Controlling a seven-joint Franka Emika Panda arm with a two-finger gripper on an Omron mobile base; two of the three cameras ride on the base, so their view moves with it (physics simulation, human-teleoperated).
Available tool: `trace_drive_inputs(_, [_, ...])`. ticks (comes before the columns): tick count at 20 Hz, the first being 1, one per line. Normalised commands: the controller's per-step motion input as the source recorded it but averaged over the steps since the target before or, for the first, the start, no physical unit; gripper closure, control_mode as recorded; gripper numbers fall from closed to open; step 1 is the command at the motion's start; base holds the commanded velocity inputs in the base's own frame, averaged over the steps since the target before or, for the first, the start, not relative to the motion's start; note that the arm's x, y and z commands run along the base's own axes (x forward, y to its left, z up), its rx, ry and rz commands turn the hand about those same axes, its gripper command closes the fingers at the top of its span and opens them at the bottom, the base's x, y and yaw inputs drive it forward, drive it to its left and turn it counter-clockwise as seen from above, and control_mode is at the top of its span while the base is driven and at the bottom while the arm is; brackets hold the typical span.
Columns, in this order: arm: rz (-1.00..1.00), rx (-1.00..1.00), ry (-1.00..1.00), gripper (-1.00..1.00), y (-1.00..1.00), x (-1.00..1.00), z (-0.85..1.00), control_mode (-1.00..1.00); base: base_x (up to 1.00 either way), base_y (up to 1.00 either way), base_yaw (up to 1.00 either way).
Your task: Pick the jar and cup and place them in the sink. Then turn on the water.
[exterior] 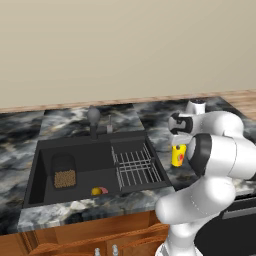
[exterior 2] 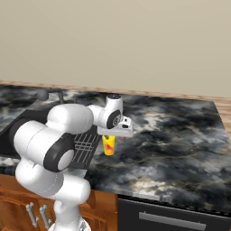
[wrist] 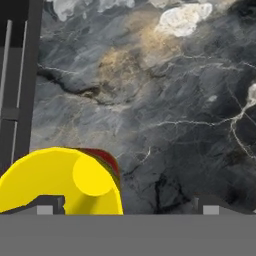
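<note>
The white arm bends forward from its base and folds at the elbow, so the hand points straight down over the dark marbled surface just right of the sink. Its jaws stand spread wide and grasp nothing. The cup, small and bright yellow with a red mark on its side, stands upright on the surface directly under the hand, beside the sink's right rim. From the hand view the cup sits at the lower left, nearer one fingertip than centred between the two, though whether a finger touches it is hard to tell. The jar, brown and speckled with a dark upper part, already rests in the left of the black basin, well apart from the grey wire rack.
</note>
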Motion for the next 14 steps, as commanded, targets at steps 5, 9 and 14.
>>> trace_drive_inputs(5, [0.0,0.0,0.0,-1.0,0.0,0.0,-0.19,-1.0,0.0,0.0,0.0])
trace_drive_inputs(9, [0.0,0.0,0.0,-1.0,0.0,0.0,-0.19,-1.0,0.0,0.0,0.0])
trace_drive_inputs(14, [0.0,0.0,0.0,-1.0,0.0,0.0,-0.17,-1.0,0.0,0.0,0.0])
